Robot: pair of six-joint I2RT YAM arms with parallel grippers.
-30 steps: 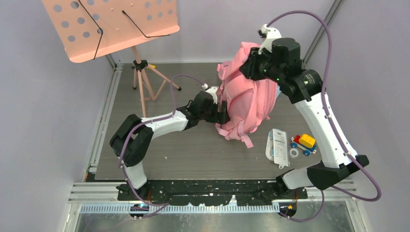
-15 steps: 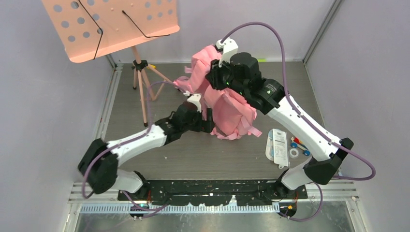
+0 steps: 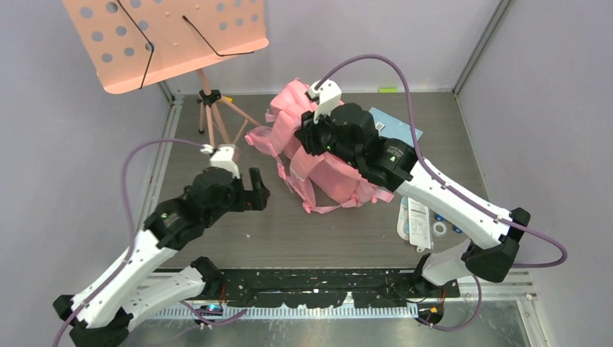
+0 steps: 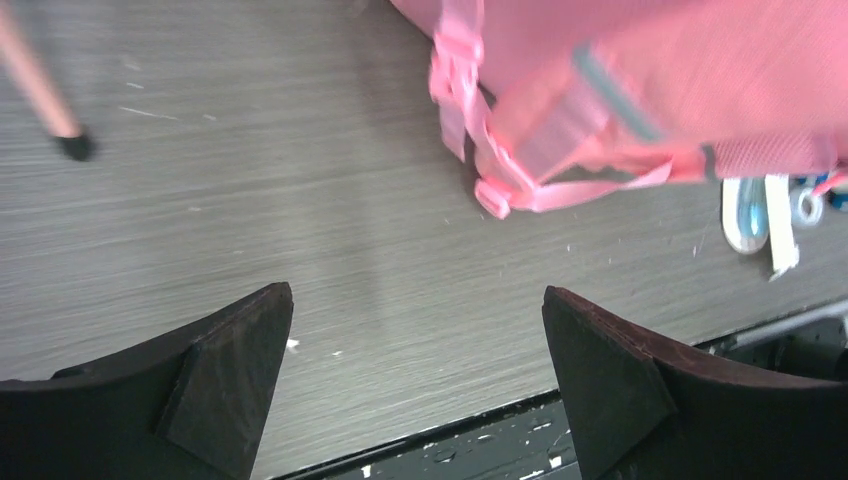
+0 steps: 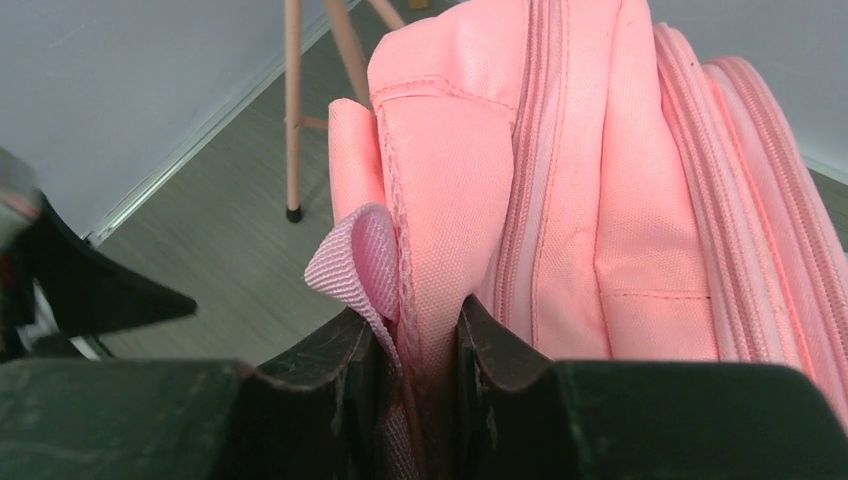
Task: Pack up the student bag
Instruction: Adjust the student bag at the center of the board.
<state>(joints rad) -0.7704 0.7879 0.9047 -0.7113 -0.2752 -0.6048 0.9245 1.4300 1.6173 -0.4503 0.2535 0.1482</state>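
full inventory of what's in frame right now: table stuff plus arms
student bag: 1, pink, table centre
music stand: 1, salmon-pink, far-left corner, on a tripod
flat item: 1, blue, behind the bag, partly hidden by the right arm
pack: 1, white, right of the bag, near side
ring: 1, white, just right of the pack
table: 1, grey wood-grain
left gripper: 1, black, open, over bare table left of the bag
right gripper: 1, black, shut on bag fabric

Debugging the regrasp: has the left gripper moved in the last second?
Yes. The left gripper backed left off the student bag, now open, nearer the music stand tripod.
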